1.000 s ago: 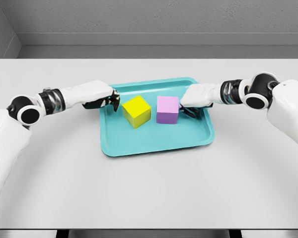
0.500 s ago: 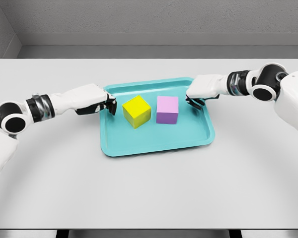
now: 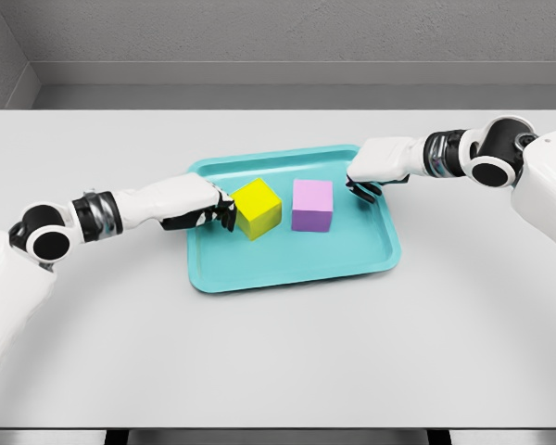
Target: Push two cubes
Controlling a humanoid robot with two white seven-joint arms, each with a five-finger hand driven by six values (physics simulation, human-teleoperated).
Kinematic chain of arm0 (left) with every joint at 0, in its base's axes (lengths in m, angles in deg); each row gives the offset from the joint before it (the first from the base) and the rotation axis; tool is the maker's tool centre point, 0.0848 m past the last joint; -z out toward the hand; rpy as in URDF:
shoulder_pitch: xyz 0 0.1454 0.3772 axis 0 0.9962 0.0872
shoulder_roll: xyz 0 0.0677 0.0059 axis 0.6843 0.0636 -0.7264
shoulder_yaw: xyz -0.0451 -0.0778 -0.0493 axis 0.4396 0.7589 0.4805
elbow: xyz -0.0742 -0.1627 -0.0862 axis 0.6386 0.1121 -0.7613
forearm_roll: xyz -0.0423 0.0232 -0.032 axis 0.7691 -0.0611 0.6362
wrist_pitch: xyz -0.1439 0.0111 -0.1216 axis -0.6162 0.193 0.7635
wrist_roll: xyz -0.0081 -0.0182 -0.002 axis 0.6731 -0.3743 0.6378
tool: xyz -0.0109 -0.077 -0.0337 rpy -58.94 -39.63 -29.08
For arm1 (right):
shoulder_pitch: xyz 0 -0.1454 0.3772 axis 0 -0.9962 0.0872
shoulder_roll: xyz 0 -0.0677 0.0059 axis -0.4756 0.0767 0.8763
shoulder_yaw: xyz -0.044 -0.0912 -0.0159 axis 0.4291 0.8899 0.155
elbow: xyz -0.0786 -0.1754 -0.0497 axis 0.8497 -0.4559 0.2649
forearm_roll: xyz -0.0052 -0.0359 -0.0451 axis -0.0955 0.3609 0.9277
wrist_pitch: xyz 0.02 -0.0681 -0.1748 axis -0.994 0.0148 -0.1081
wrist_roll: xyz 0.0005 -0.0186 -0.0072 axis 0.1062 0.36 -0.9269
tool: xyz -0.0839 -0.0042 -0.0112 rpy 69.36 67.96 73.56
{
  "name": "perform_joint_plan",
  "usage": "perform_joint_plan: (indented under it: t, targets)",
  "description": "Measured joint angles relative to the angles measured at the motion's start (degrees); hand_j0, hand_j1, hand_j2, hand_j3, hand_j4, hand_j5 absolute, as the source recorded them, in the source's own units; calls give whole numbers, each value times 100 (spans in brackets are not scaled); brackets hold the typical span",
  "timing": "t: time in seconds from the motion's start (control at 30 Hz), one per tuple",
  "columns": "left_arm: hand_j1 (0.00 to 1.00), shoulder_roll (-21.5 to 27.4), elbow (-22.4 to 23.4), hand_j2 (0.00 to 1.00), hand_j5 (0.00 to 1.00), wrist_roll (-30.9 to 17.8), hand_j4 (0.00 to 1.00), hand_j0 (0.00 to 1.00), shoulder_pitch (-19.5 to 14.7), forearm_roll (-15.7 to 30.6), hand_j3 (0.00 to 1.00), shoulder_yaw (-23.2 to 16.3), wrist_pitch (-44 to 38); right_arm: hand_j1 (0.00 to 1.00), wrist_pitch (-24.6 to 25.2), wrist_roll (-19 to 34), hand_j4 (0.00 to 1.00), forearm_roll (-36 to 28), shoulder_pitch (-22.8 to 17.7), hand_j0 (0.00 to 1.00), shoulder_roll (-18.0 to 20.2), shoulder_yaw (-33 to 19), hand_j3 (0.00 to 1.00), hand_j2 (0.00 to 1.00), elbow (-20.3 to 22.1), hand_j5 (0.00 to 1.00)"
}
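A teal tray [image 3: 287, 269] sat near the middle of the frame on a big pale gray table [image 3: 278, 352]. Two cubes stood inside the tray, side by side in its upper half, with a small gap between them. The yellow cube [image 3: 256, 208] was on the left and was turned a bit, so one corner pointed down toward the bottom of the frame. The purple cube [image 3: 312, 205] was on the right and sat straight. The left hand [image 3: 202, 206] came in from the left side of the frame and reached over the tray's left edge. Its dark fingers [image 3: 225, 215] were curled together and seemed to touch the left side of the yellow cube, but they did not wrap around it. The right hand [image 3: 375, 167] came in from the upper right and hung over the tray's top right corner. Its fingers [image 3: 360, 190] were curled under and held nothing, and they were a little apart from the purple cube.
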State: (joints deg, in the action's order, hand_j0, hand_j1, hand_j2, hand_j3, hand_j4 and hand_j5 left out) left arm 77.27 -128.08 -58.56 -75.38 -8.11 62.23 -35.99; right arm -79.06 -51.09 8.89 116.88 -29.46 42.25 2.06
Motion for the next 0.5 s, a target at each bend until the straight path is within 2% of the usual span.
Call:
perform_joint_plan:
  t: [0.5]
  targets:
    - [34,-301,622,34,34,0,34,34,-141,-24,34,20,0,13,-5,0,13,-1,-9,13,0,9,13,13,0,13]
